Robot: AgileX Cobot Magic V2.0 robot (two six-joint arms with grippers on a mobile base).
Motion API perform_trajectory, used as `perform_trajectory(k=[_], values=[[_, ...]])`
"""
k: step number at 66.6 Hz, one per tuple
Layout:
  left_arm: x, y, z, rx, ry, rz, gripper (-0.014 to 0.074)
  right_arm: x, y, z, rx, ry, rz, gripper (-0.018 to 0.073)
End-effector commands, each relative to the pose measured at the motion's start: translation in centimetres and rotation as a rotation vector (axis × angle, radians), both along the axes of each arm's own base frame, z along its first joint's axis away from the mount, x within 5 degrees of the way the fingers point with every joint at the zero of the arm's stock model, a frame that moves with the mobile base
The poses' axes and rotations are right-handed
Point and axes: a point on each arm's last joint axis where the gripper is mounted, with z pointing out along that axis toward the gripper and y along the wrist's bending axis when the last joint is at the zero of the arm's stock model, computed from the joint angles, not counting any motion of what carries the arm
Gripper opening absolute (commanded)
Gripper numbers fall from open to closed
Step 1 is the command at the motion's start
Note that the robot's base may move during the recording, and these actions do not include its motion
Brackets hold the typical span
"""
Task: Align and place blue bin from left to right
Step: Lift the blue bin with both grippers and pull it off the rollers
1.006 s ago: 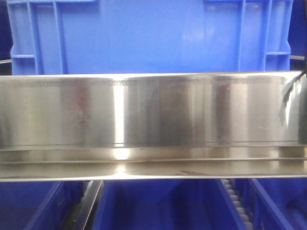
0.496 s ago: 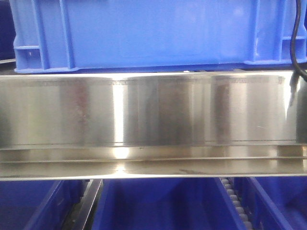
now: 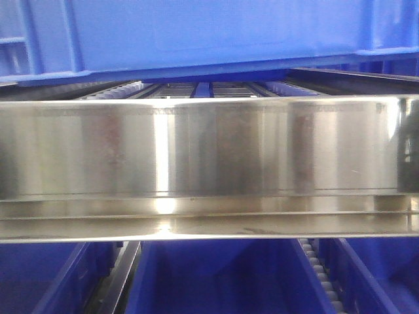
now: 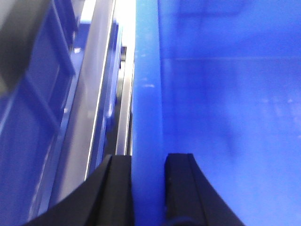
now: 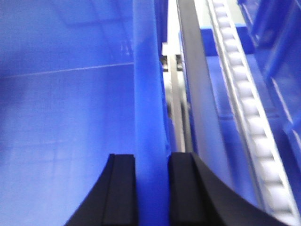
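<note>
The blue bin (image 3: 209,33) fills the top of the front view, its underside lifted clear above the steel rail (image 3: 209,157), with rollers showing beneath it. In the left wrist view my left gripper (image 4: 148,162) is shut on the bin's left wall (image 4: 146,84), one black finger outside, the other inside the bin. In the right wrist view my right gripper (image 5: 153,162) is shut on the bin's right wall (image 5: 149,84) the same way. The bin's smooth blue inside (image 5: 61,117) is empty.
A shiny steel shelf rail spans the front view. Behind it lie roller tracks (image 3: 196,89). Below the rail sit more blue bins (image 3: 216,281) and a roller strip (image 3: 321,275). A white roller track (image 5: 244,103) and other blue bins (image 4: 33,122) flank the held bin.
The blue bin has risen from resting behind the rail to hanging above it, so the roller tracks under it now show.
</note>
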Motion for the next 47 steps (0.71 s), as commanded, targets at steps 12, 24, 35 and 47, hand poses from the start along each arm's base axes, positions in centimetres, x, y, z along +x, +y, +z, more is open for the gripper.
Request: perform_trajectory(k=[12,24,35,47], values=[[-4.5,-0.3,3.2,-0.048,-0.144,-0.034,-0.0111,-3.4,-1.2,2.1,0.082,-0.139,0.001,-0.0079],[-7.0,-0.7,3.4,-0.047,-0.162,-0.057,-0.0111,-6.4,-1.7,2.2,0.101,-0.165,0.016,-0.0079],[-9.0,-0.7,3.0,-0.035,-0.168,-0.076,-0.0111,-8.9,-2.0,2.2,0.105,-0.204,-0.012,-0.0079],[-10.3,0.0,3.3,-0.062,-0.186,-0.074,-0.0111,-10.2,-2.4,1.8,0.103,-0.205,-0.015,-0.0079]])
